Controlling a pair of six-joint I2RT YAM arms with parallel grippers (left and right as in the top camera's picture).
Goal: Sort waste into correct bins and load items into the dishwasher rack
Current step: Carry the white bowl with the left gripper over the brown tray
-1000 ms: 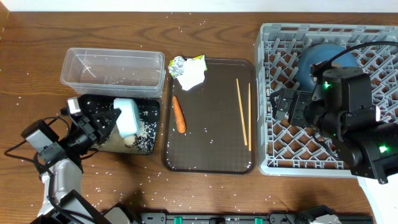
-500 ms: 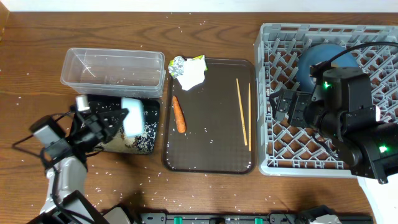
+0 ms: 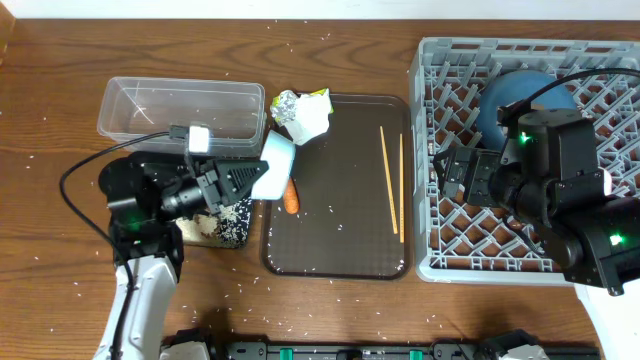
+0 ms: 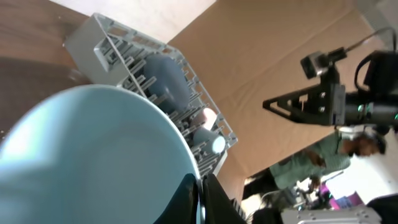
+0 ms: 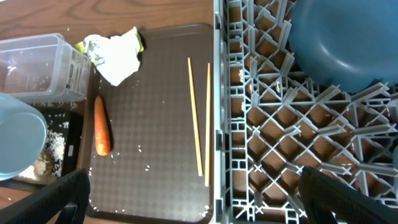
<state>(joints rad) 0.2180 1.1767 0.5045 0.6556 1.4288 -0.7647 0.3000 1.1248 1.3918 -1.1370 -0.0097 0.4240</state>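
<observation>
Left claw [image 3: 256, 180] pinches bowl [image 3: 278, 160]; smooth, round, pale.

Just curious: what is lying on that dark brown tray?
A carrot, two chopsticks, a napkin and a wrapper at one corner. From above, the held cup hides the carrot's top.
</observation>
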